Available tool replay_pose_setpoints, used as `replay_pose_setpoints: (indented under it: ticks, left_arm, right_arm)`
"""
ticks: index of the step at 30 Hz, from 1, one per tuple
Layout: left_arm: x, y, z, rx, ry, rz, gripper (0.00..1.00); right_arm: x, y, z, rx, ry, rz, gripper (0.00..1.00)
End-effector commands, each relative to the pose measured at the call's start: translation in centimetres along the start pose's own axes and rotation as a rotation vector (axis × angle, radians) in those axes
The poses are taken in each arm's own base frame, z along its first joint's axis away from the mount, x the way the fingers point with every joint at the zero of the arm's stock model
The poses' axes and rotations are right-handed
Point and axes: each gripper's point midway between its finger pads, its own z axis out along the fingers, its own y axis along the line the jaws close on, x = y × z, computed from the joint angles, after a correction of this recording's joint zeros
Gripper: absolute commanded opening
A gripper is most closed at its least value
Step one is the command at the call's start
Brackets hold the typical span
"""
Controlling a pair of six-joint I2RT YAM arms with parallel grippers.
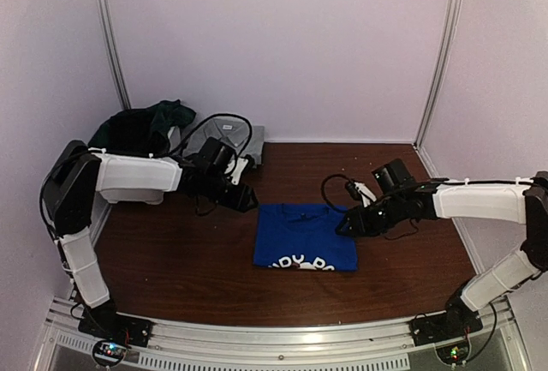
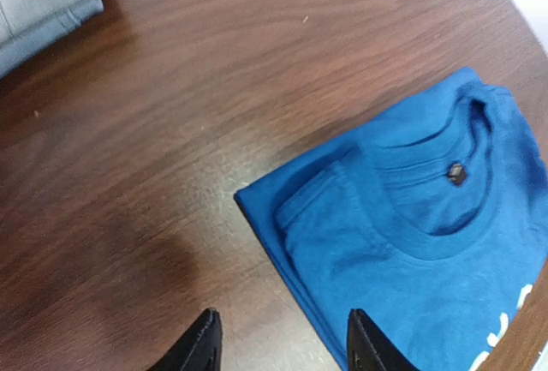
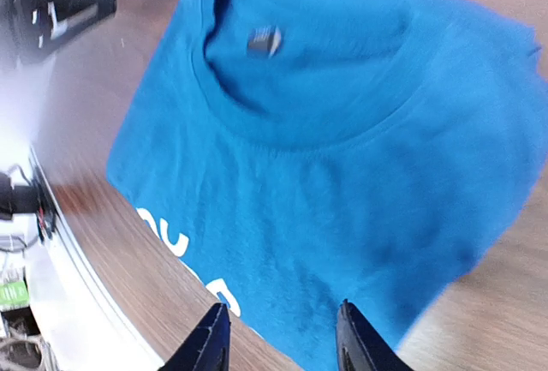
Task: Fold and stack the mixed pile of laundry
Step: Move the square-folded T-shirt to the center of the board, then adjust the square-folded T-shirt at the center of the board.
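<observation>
White lettering (image 1: 301,262) on the blue T-shirt (image 1: 305,232) is unreadable.

The blue T-shirt (image 3: 325,157) is blurred, its white print (image 3: 163,232) cut by the edge
</observation>
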Motion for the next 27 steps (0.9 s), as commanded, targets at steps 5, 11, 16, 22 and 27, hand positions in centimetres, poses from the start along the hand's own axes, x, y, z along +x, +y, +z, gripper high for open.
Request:
replay_pose_setpoints:
  ticks: [5, 11, 16, 22, 27]
  left_arm:
    - [-2.5, -1.3, -1.2, 0.031, -0.086, 0.044, 0.5]
    - [-2.8, -1.2, 1.4, 0.053, -0.063, 0.042, 0.5]
    - [-2.7, -1.0, 2.9, 0.055, -0.048, 0.032, 0.51]
    - [-2.2, -0.9, 4.3, 0.066, -0.027, 0.022, 0.51]
    - [-2.3, -0.8, 5.0, 0.075, -0.027, 0.016, 0.5]
  right_arm:
    - [-5.7, -7.3, -4.7, 0.17, -0.176, 0.064, 0.43]
    - [-7.4, -8.8, -2.0, 0.131, -0.141, 0.072, 0.42]
    - [-7.5, -9.2, 0.3, 0.09, -0.081, 0.083, 0.42]
    - [-7.3, -9.3, 1.4, 0.067, -0.051, 0.085, 0.4]
    - [-7.6, -9.7, 1.8, 0.079, -0.049, 0.085, 0.38]
